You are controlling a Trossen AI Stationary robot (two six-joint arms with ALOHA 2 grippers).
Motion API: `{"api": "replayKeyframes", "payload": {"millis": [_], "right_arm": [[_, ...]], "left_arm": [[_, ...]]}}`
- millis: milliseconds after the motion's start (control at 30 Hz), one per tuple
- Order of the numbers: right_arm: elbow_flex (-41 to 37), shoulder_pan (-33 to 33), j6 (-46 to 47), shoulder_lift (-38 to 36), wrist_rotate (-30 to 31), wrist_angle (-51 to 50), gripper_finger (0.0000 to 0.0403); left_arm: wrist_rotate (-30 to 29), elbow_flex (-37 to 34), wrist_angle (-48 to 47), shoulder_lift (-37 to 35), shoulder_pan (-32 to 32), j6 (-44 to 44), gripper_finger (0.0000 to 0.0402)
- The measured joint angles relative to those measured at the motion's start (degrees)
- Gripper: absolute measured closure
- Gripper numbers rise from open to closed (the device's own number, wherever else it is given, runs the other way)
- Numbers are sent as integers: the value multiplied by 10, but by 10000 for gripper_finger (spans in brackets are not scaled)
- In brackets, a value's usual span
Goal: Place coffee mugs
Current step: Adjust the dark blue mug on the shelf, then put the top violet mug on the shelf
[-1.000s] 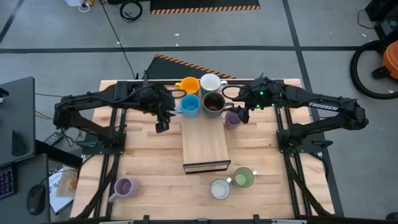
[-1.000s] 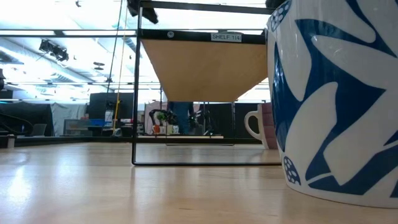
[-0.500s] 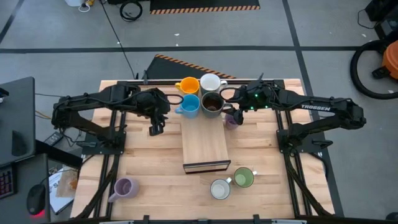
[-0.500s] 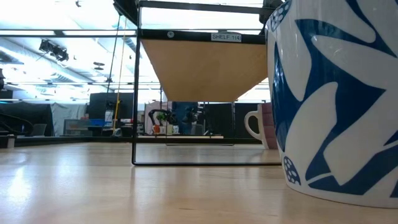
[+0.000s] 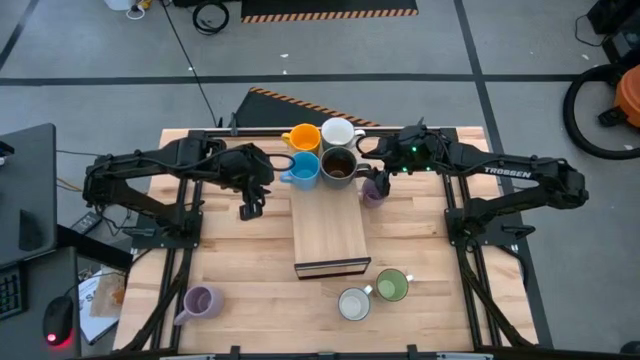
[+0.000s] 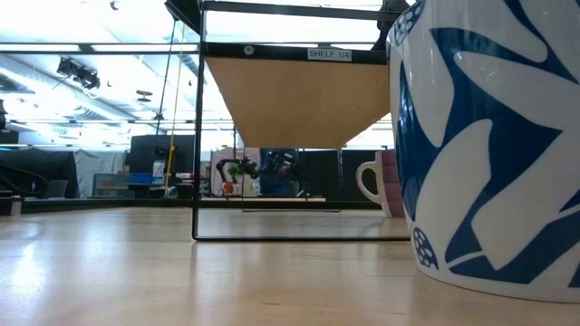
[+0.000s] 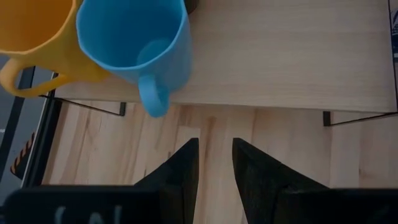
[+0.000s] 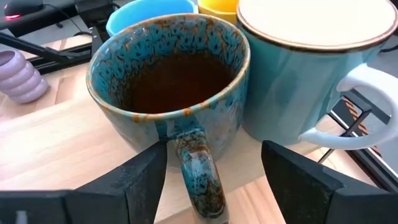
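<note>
While your right hand [image 8: 214, 180] hangs with fingers wide apart astride the dark brown mug's [image 8: 171, 93] handle, which points straight at it on the wooden board [image 5: 328, 230] near the desk's [image 5: 240, 270] far edge, your left hand [image 7: 214, 168], fingers half-parted and empty, waits by the blue mug [image 7: 137, 46].

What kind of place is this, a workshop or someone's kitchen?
Probably a robotics lab or workshop, not a kitchen. Two dark robot arms are bolted to a wooden table, the concrete floor carries striped hazard tape, and the low view shows equipment racks behind.
</note>
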Motion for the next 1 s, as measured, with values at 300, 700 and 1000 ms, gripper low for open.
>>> {"api": "replayKeyframes", "payload": {"millis": [300, 700, 1000], "right_arm": [[32, 0, 5, -11, -3, -20, 135], [136, 0, 6, -11, 24, -232, 135], [121, 7, 22, -10, 38, -380, 135]], "left_arm": [[0, 0, 0, 0, 0, -9, 299], [11, 1, 116, -6, -34, -26, 299], [7, 0, 116, -6, -35, -30, 299]]}}
